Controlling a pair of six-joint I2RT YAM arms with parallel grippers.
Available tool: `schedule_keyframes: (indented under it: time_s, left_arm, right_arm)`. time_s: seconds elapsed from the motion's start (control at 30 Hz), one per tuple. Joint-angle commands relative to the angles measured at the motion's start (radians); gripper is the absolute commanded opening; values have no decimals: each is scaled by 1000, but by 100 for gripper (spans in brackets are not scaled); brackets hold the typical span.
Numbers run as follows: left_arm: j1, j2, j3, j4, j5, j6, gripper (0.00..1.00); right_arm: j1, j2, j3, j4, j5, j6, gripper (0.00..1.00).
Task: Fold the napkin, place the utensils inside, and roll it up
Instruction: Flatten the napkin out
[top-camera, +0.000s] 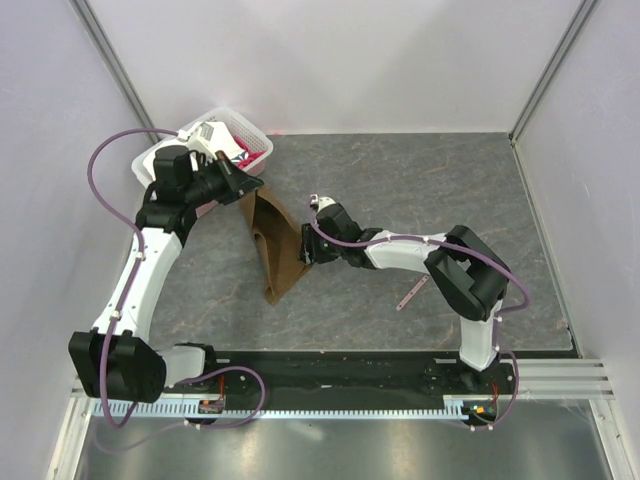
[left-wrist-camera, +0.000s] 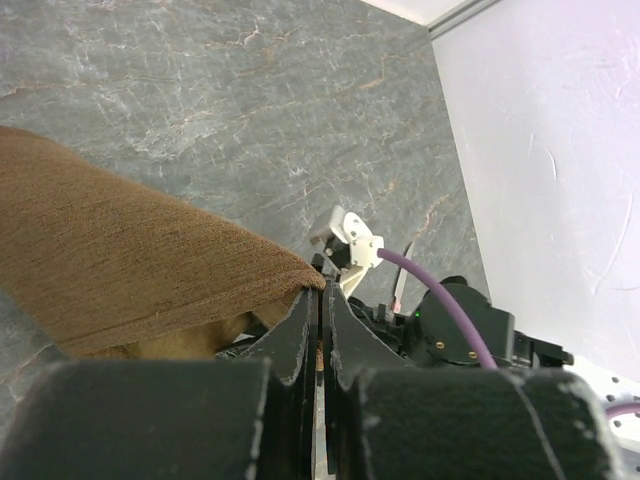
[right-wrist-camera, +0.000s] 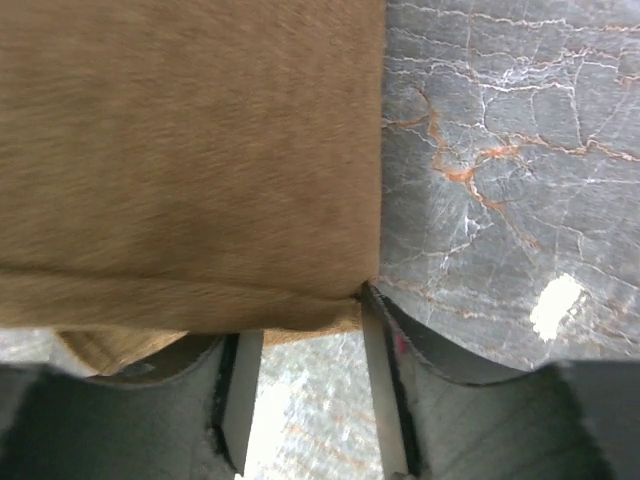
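On the grey table (top-camera: 450, 190), the left gripper (left-wrist-camera: 320, 305) pinches the brown napkin's (top-camera: 275, 250) raised corner. The right gripper (right-wrist-camera: 305, 345) stands parted at its edge, and the utensil (top-camera: 412, 293) lies well apart.

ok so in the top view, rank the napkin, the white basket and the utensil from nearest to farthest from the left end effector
From the left end effector:
1. brown napkin: pinched in it, draping toward the near side.
2. white basket: just behind, far left corner.
3. pink-handled utensil: far off on the near right.
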Motion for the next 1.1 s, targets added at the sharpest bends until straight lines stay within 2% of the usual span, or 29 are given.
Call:
schedule_keyframes:
  time_s: [0.0, 0.07, 0.1, 0.2, 0.37, 0.4, 0.53, 0.63, 0.67, 0.7, 0.73, 0.77, 0.83, 0.87, 0.9, 0.97, 1.07]
  left_arm:
    - [6, -2, 57, 12, 44, 42, 2]
    - [8, -3, 55, 15, 53, 39, 2]
    - [8, -5, 54, 18, 64, 41, 2]
    - [31, -6, 69, 20, 93, 38, 2]
    - [161, -42, 132, -5, 118, 19, 2]
    - [172, -48, 141, -8, 118, 21, 2]
    - [190, -89, 146, -26, 96, 19, 2]
    - [193, -124, 83, -26, 58, 30, 2]
    - [196, -130, 65, -31, 50, 35, 2]
    - [196, -131, 45, -34, 53, 38, 2]
    - [198, -129, 7, -36, 61, 44, 2]
    - [198, -128, -15, -36, 82, 42, 2]
    - [198, -121, -73, -33, 104, 50, 2]
    - [198, -120, -93, -31, 111, 53, 2]
    - [196, -115, -109, -29, 112, 61, 2]
    - [196, -115, -147, -29, 112, 75, 2]
    - [198, -115, -172, -29, 96, 99, 2]
  right_arm:
    - [1, 54, 54, 43, 13, 10, 47]
    - [1, 57, 65, 41, 53, 0, 37]
    - [1, 54, 70, 32, 64, -10, 20]
    - [-8, 7, 103, -59, 114, -68, 0]
    - [-9, -165, 175, -312, 338, -261, 0]
    - [-9, -228, 186, -344, 423, -287, 0]
    - [-9, -354, 249, -442, 588, -376, 0]
    - [-15, -415, 240, -471, 672, -395, 16]
    - [-22, -437, 231, -482, 687, -387, 28]
    - [-32, -446, 218, -489, 691, -373, 29]
    - [-40, -454, 190, -499, 681, -329, 31]
    - [-55, -461, 169, -515, 659, -301, 40]
    - [-58, -497, 87, -516, 581, -223, 50]
    - [-58, -516, 55, -516, 553, -199, 63]
    - [-58, -527, -13, -513, 530, -174, 69]
    - [-60, -549, -83, -497, 506, -108, 79]
    - [-81, -564, -188, -496, 474, -70, 83]
